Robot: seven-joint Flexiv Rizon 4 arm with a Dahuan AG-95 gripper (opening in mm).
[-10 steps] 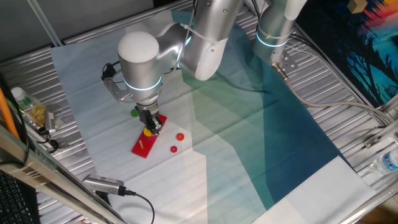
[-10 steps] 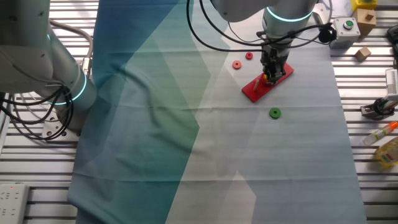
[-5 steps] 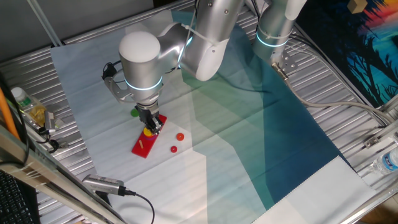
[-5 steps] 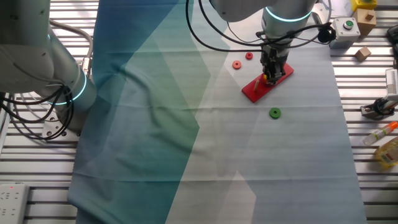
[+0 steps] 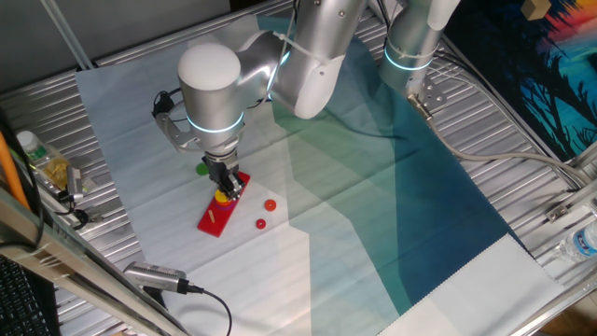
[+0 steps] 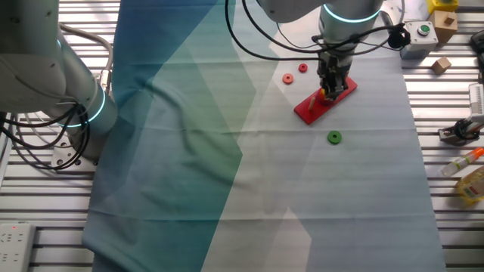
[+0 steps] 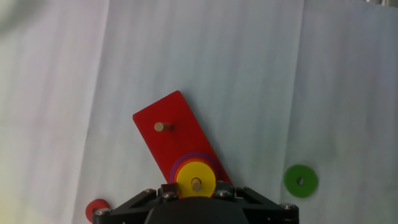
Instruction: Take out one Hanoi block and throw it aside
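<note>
The Hanoi block (image 7: 196,176), a yellow disc, sits on the middle peg of the red pegged base (image 7: 168,137), on top of orange and purple discs. My gripper (image 7: 196,186) stands straight over that peg, with a finger (image 7: 169,188) against each side of the yellow disc, shut on it. The far peg (image 7: 160,127) is bare. In one fixed view the gripper (image 5: 224,191) is at the upper end of the base (image 5: 213,220); in the other fixed view the gripper (image 6: 330,91) hides most of the disc above the base (image 6: 310,110).
A green disc (image 7: 300,181) lies on the cloth right of the base in the hand view, upper left of it in one fixed view and below it in the other. Two small red discs (image 5: 270,204) (image 5: 260,223) lie on the other side. Bottles and tools (image 6: 469,162) sit at the table edge.
Almost nothing has moved; the arm holds its place over the peg with the fingers at the yellow disc.
</note>
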